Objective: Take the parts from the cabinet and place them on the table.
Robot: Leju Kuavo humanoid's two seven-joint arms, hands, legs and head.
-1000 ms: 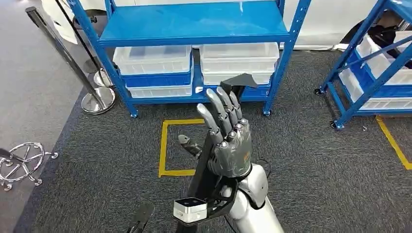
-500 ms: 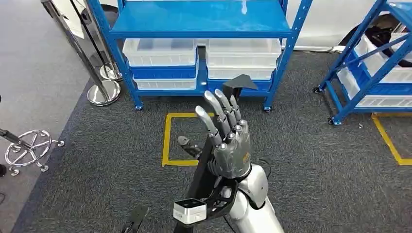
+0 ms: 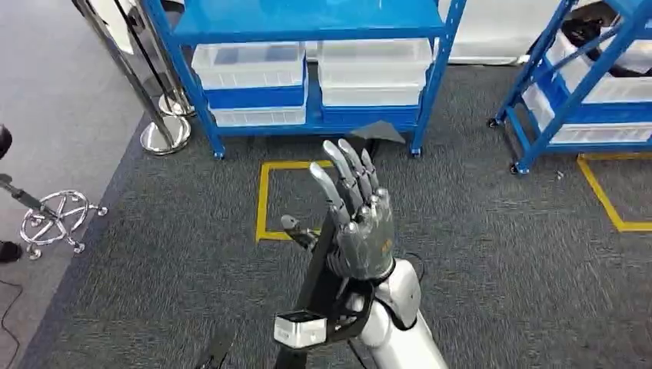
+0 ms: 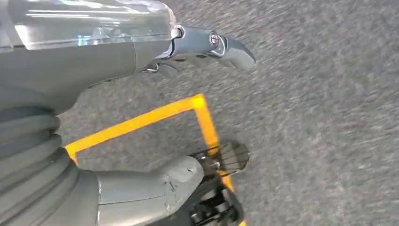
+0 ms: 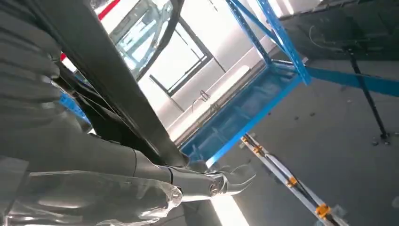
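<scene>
since a second ago your whole view has swung and tipped down, so the blue cabinet [image 3: 307, 69] sits higher and a little to the left; that is the camera moving, not the shelving. your right hand [image 3: 360, 223] is raised upright in front of the body, its fingers [image 3: 338, 181] extended and loosely spread, with the thumb pinching a long black part [image 3: 323, 277] against the palm. the part runs from low beside the wrist up behind the hand, its bent tip [image 3: 382, 132] showing above the fingertips. judging by this, you hold it vertical and close in so it clears the carpet [image 3: 500, 261] and the shelving while you turn toward the counter. your left hand [image 4: 70, 70] hangs down over the yellow floor marking [image 4: 202, 117], its fingers apart and holding nothing. white bins [image 3: 247, 65] rest on the cabinet's lower shelves.
</scene>
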